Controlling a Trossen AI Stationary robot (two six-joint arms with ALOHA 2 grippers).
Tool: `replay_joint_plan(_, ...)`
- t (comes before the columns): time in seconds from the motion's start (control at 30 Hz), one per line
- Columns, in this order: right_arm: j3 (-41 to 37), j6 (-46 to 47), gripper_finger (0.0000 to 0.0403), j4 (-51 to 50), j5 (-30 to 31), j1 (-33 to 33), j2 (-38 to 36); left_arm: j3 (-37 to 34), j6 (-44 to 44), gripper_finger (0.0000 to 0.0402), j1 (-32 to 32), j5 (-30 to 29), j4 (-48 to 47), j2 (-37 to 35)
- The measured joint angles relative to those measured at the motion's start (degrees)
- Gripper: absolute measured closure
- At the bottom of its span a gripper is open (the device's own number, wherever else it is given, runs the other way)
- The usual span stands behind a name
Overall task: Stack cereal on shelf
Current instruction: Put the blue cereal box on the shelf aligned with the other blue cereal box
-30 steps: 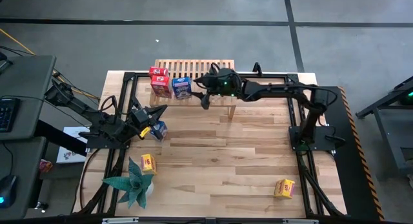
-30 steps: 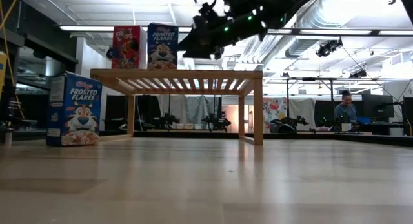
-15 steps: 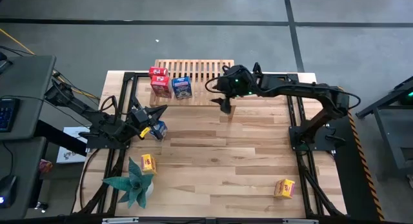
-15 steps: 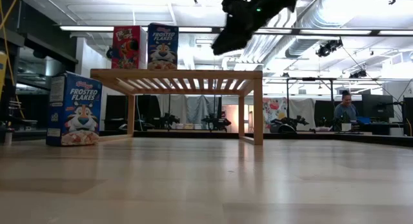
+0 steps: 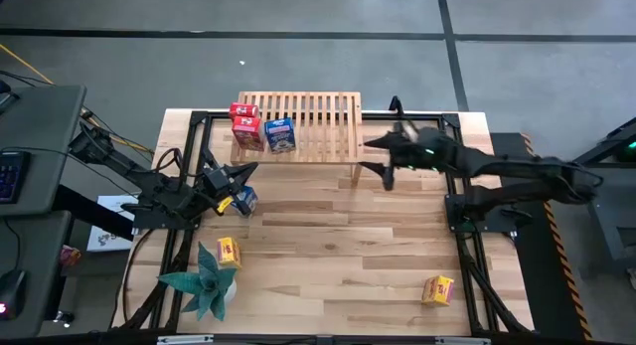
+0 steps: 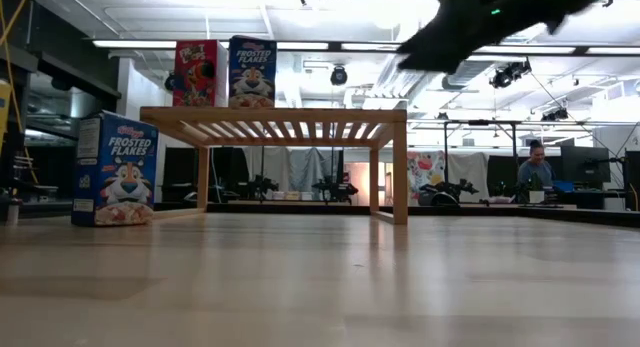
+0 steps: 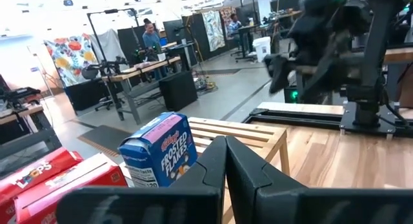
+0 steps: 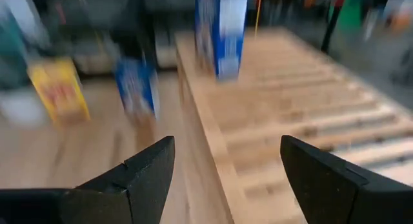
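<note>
**Operator:** Where are your boxes right now?

**Spotter:** You have three on the shelf (image 5: 316, 125), all at its left end: two red cereal boxes (image 5: 245, 125) side by side and a blue Frosted Flakes box (image 5: 280, 134) just beside them. A second blue Frosted Flakes box (image 5: 244, 200) stands on the table in front of the shelf, close to your left gripper (image 5: 241, 172). One yellow box (image 5: 229, 251) sits near the teal plant (image 5: 204, 282), and the other yellow box (image 5: 438, 289) lies well apart, toward the near right corner.

**Operator:** And my grippers?

**Spotter:** Your left gripper is held up in the air at the table's left side, fingers (image 7: 222, 161) pressed together with nothing between them. Your right gripper (image 5: 376, 156) hangs in the air just off the shelf's right end, its fingers (image 8: 147, 169) spread wide and empty
</note>
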Motion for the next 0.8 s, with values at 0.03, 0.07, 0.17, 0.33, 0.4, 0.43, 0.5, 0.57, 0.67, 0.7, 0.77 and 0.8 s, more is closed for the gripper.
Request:
replay_joint_plan(0.03,-3.0,1.0,0.0128,4.7,0.0,0.4,-2.4,0.0,0.4,0.0402,0.0,0.0,0.0,0.0)
replay_joint_plan(0.07,-6.0,2.0,0.0128,9.8,0.0,0.7,-4.6,0.0,0.8,0.0402,0.0,0.0,0.0,0.0)
replay_joint_plan(0.17,-14.1,4.7,0.0128,23.3,0.0,1.7,-9.6,0.0,2.6,0.0402,0.0,0.0,0.3,0.0)
replay_joint_plan(0.33,-20.9,6.8,0.0128,32.6,0.0,1.9,-13.5,1.6,4.7,0.0373,0.0,0.4,-0.8,0.0)
replay_joint_plan(0.4,-21.5,7.1,0.0128,32.8,0.1,1.9,-13.8,4.0,4.0,0.0341,0.0,1.9,-3.6,0.0)
replay_joint_plan(0.43,-21.7,7.1,0.0128,32.9,0.1,1.9,-13.7,5.3,3.8,0.0321,0.0,2.4,-5.5,0.0)
replay_joint_plan(0.5,-21.8,7.1,0.0128,32.6,0.1,1.9,-13.5,8.6,3.0,0.0278,0.0,3.6,-9.8,0.8)
replay_joint_plan(0.57,-21.8,7.1,0.0128,32.5,0.0,1.9,-13.5,11.9,1.6,0.0233,0.0,4.2,-14.7,1.7)
replay_joint_plan(0.67,-21.8,7.4,0.0128,32.5,0.0,1.9,-13.5,16.4,-3.5,0.0169,0.0,6.4,-21.1,3.9)
replay_joint_plan(0.7,-21.8,7.5,0.0128,32.5,0.0,1.9,-13.5,17.6,-5.4,0.015,0.0,6.8,-22.7,4.8)
replay_joint_plan(0.77,-21.8,7.7,0.0128,32.5,0.0,1.9,-13.5,20.0,-7.9,0.0118,0.0,7.3,-25.9,6.6)
replay_joint_plan(0.8,-21.8,8.0,0.0128,32.5,0.0,1.9,-13.5,21.1,-9.5,0.0105,0.0,7.5,-27.6,7.4)
